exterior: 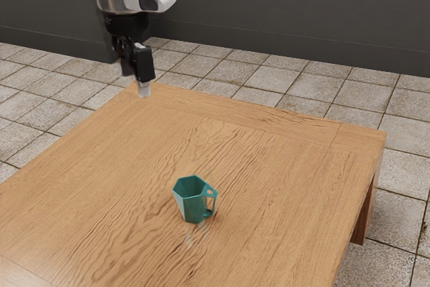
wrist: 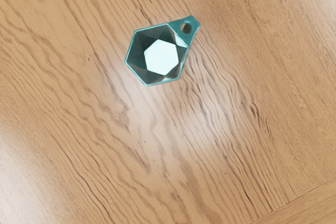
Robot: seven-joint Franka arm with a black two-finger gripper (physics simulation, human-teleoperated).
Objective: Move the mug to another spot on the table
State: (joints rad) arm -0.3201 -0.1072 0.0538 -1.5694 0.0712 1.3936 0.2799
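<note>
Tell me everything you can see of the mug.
The mug is teal, glossy, faceted, with a hexagonal rim and a pale hexagonal floor seen from above. It tapers toward its base. A small looped handle sticks out toward the exterior view's right. It stands upright and empty on the wooden table, near its middle; nothing else touches it.

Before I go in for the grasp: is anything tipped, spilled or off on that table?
Nothing stands out. The teal mug stands upright on the wooden table, well in from its edges; it looks empty from above and its handle is intact. The gripper hangs high over the table's far side, apart from the mug.
</note>
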